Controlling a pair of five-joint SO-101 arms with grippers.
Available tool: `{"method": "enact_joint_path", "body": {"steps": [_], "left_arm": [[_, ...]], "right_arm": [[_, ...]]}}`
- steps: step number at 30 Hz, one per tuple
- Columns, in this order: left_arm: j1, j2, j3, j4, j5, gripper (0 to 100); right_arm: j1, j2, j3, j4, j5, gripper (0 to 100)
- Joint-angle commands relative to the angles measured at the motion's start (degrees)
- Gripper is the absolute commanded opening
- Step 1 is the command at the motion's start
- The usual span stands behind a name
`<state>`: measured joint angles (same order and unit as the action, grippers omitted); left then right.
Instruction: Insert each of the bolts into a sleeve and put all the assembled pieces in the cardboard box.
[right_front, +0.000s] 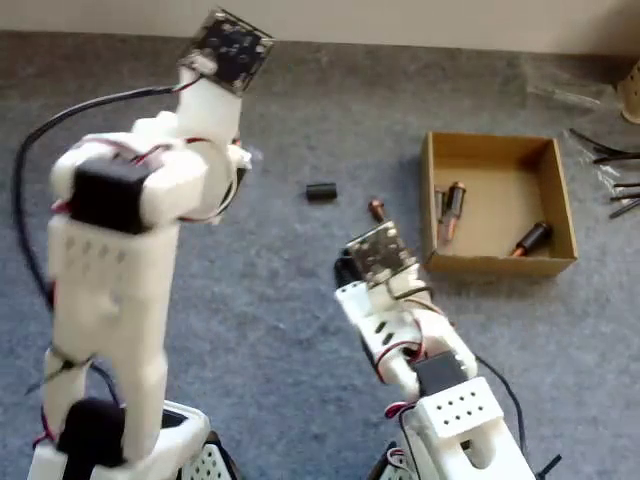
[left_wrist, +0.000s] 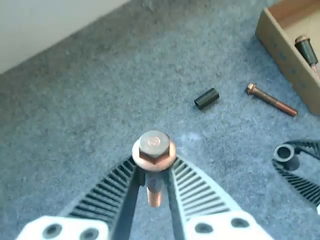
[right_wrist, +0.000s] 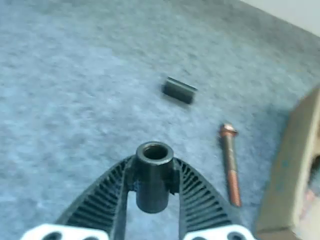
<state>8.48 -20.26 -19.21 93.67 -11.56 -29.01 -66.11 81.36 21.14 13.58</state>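
Left jaws are clamped on the held bolt (left_wrist: 154, 149), pinching the shank right under the hex head. The head faces the wrist camera and the shank end shows below it between the ribbed fingers. Right jaws are clamped on the held sleeve (right_wrist: 152, 172), gripping its wall, with the open bore facing that wrist camera and unblocked. Both arms are up off the desk (right_front: 250, 330), and the two held parts are near each other but apart.

Other task things: the loose sleeve (right_front: 321, 192) lies on its side on the desk. The loose bolt (right_front: 377, 209) lies near it, not touching, on the side toward the cardboard box (right_front: 497, 262). The box holds two assembled pieces (right_front: 452, 212), one along its left wall and one near the front right corner.

Step in hand, as I judge it, is mating the held bolt with the held sleeve in the air. To do it well:
- Park the right arm and keep the sleeve fixed with the bore open toward the bolt.
- Move only the left arm.
- Put the shank tip dead centre over the bore and get the two axes in line before pushing, because an angled tip will likely catch the rim.
- Feed slowly and straight until the head seats on the sleeve end.
- Keep both grips firm. The bolt is held only near its head, so it could pivot in the fingers under side load.
- Open the left jaws only once the bolt is seated, then let the right arm carry the piece over the box wall.

One loose pair is left after this.
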Motion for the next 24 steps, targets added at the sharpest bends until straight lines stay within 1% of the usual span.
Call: {"method": "enact_joint_path", "body": {"steps": [1, 5, 12, 14, 17, 20, 22, 24], "left_arm": [[1.3, -7.2, -2.6, -2.2, 0.1, 5], [1.3, -11.1, -2.6, -1.9, 0.1, 5], [1.4, -18.1, -2.1, -3.3, 0.1, 5], [1.4, -20.9, 1.0, -5.6, 0.1, 5], [1.4, -26.2, 10.6, -11.7, 0.1, 5], [1.4, -32.5, 23.2, -20.6, 0.1, 5], [1.5, -36.7, 32.2, -28.0, 0.2, 5], [4.2, -40.8, 40.8, -36.5, 1.7, 5]], "right_arm": [[-4.4, -0.7, -1.3, -4.0, 2.1, 0.4], [-8.0, -0.7, -1.3, -7.6, 9.3, 0.4], [-9.9, -0.8, -0.8, -16.7, 9.0, 0.4], [-9.9, -0.8, -0.8, -20.5, 4.5, 0.4], [-9.9, -0.8, -0.8, -23.7, -2.8, 0.4], [-9.9, -0.8, -0.7, -24.0, -3.8, 0.4], [-9.9, -0.8, -0.7, -24.0, -3.9, 0.4], [-9.9, -0.8, -0.7, -24.0, -4.4, 0.4]]}}
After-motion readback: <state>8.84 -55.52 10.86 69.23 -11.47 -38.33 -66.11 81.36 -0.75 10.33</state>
